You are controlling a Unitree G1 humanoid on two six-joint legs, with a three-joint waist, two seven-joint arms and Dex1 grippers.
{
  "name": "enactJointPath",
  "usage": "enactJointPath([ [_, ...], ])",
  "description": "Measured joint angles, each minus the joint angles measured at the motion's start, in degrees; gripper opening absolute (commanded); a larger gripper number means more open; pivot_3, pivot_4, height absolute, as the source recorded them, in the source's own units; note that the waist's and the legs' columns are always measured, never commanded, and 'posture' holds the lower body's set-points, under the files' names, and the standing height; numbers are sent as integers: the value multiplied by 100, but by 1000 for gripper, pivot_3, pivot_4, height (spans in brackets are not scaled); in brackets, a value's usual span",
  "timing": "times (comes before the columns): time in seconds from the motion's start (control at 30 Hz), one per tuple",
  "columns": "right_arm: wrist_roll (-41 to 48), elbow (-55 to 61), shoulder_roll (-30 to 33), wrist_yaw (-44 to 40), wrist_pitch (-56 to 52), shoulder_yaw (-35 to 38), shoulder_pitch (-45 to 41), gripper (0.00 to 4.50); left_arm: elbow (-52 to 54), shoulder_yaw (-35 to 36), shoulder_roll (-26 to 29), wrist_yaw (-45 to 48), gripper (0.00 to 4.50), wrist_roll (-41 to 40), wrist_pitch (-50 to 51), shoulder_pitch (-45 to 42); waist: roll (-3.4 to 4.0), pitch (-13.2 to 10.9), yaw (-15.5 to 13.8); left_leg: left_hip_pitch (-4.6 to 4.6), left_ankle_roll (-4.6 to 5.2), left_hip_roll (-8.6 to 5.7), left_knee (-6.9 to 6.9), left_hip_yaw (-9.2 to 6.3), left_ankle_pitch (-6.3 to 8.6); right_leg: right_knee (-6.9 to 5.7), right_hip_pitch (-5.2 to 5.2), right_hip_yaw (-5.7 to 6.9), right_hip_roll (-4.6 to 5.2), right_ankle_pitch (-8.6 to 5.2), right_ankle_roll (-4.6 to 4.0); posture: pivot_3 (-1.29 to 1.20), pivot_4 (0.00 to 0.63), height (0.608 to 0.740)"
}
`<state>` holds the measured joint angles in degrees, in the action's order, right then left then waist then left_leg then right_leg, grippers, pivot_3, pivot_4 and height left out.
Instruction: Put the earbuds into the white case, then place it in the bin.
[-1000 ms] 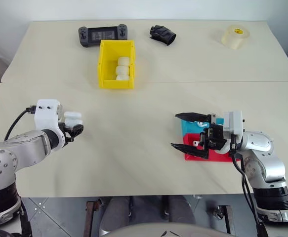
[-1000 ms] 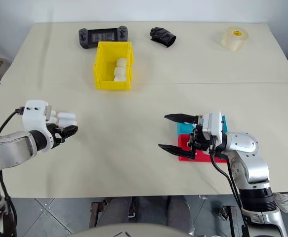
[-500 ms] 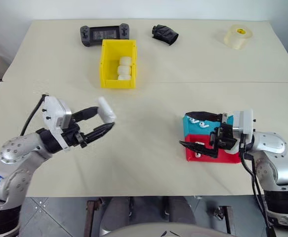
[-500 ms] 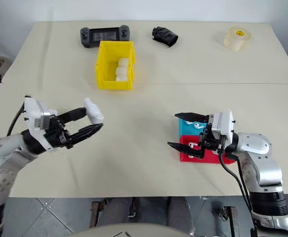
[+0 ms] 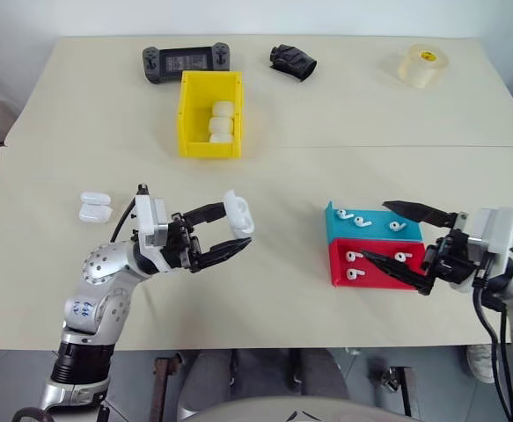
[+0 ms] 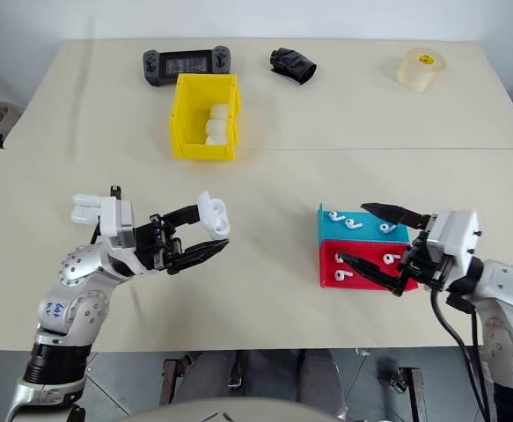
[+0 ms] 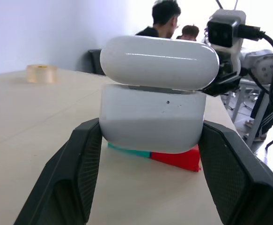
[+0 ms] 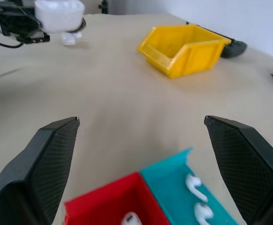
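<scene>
Swung in toward the middle of the pale matte table (image 5: 265,132) since a second ago, left gripper (image 5: 225,236), now pointing across at the other arm. Pinched tight between its two black fingers (image 7: 75,178): a small, smooth, shiny white plastic case (image 5: 238,214) with round corners, lid tipped up a little, held in the air above the table. Uncovered by that move, one more little white case (image 5: 94,207) lying open at about 9 o'clock on the table. Pulled back toward the 3 o'clock edge, right gripper (image 5: 404,244), black ribbed fingers (image 8: 47,154) spread wide, holding nothing. In the open now, low teal plastic tray (image 5: 333,230) and low red plastic tray (image 5: 337,272), touching each other, with tiny glossy white earbuds (image 5: 353,214) with short stems lying in both. Same as before, bright yellow box-shaped plastic bin (image 5: 187,114) with an open top at about 11 o'clock, three rounded white cases (image 5: 220,122) inside. Farther back, at 12 o'clock, a flat dark grey game console (image 5: 186,61), a crumpled black lump (image 5: 290,61), and at 1 o'clock a see-through yellowish roll of tape (image 5: 418,65).
</scene>
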<state>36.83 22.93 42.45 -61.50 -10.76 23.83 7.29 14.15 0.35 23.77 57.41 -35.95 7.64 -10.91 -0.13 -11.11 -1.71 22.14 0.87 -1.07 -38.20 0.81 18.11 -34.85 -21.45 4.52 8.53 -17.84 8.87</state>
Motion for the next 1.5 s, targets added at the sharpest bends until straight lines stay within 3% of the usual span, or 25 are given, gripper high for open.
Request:
enactJointPath([
  [0.43, -166, -189, 495, -957, 90, 2010, 1992, 4500, -224, -1053, -757, 889, 2904, 256, -649, -407, 0, 0, 3, -7, 11, -1, -3, 1, -2, 18, 20, -1, -1, 0, 1, 0, 150, 740],
  [0.53, -221, -211, 768, -1102, 3, 2163, 2089, 4500, -224, -1287, -962, 898, 2904, 292, -693, -476, 2, 2, 30, -12, 11, 2, -2, 1, -2, 19, 25, -2, -2, 0, 1, 0, 150, 740],
  [0.67, -131, 220, 1336, -710, -1061, 2091, 2049, 4500, -224, -1380, -1023, 936, 2904, 315, -741, -455, 16, 10, 27, -12, 10, 28, -3, -1, -2, 19, 25, -1, -1, 0, 0, 0, 150, 740],
  [0.9, -7, 1229, 2678, 195, -2937, 748, 1118, 4500, -207, -1501, -1228, 944, 2904, 173, -668, -200, 22, 13, -41, 4, 16, 24, -22, -21, 1, 37, 32, 8, 0, 0, 0, 0, 150, 740],
  [1.03, -329, 1147, 3042, 413, -3208, -691, -125, 4500, -366, -1484, -1248, 1110, 2904, 127, -735, -184, 24, 12, -38, 5, 29, 24, -45, -19, 9, 62, 41, 9, -1, 0, 0, 0, 150, 740],
  [1.27, -1134, 1037, 2841, 715, -3430, -2652, -1599, 4500, -726, -1259, -1192, 1228, 2904, 178, -956, -294, 26, 11, -2, 27, 30, 23, -58, -26, 10, 63, 29, 14, 0, 1, 2, 0, 150, 740],
  [1.5, -1562, 1099, 2527, 975, -3724, -3323, -1996, 4500, -772, -1169, -1159, 1216, 2904, 182, -962, -353, 26, 11, 18, 26, 30, 24, -60, -27, 10, 41, 29, 18, -1, 2, 5, 0, 150, 740],
])
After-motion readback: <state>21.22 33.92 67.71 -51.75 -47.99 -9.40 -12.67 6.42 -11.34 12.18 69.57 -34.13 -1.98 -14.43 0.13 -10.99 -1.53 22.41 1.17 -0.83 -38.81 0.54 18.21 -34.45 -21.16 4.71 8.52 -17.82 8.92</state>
